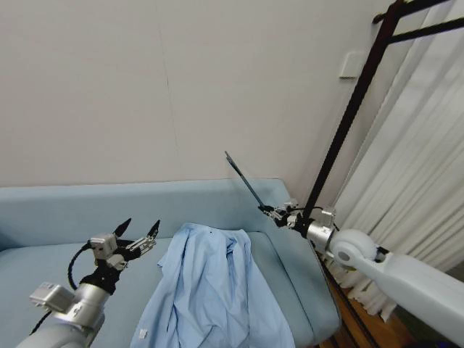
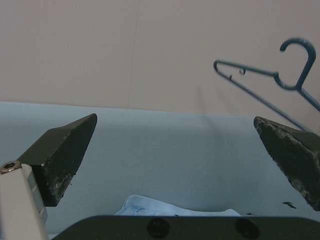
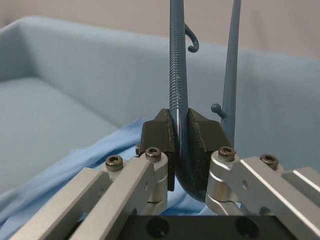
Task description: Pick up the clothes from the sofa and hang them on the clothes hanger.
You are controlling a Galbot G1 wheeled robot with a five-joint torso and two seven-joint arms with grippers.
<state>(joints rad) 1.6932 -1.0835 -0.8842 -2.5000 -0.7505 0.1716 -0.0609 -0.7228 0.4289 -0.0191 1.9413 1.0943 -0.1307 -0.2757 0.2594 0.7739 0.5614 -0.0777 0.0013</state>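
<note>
A light blue shirt (image 1: 214, 290) lies spread on the seat of the pale blue sofa (image 1: 65, 210); a bit of it shows as a shirt edge (image 2: 170, 207) in the left wrist view and as cloth (image 3: 75, 160) in the right wrist view. My right gripper (image 1: 270, 212) is shut on a dark blue hanger (image 1: 243, 177), held in the air above the shirt's far right side. The hanger (image 3: 178, 75) runs up from between the pads, and the hanger (image 2: 265, 85) also hangs ahead of my left gripper. My left gripper (image 1: 138, 230) is open, hovering just left of the shirt's collar.
A dark clothes rack pole (image 1: 348, 116) rises diagonally at the right, behind my right arm. White curtains (image 1: 413, 159) hang at the far right. A beige wall (image 1: 145, 80) backs the sofa. The sofa seat left of the shirt is bare.
</note>
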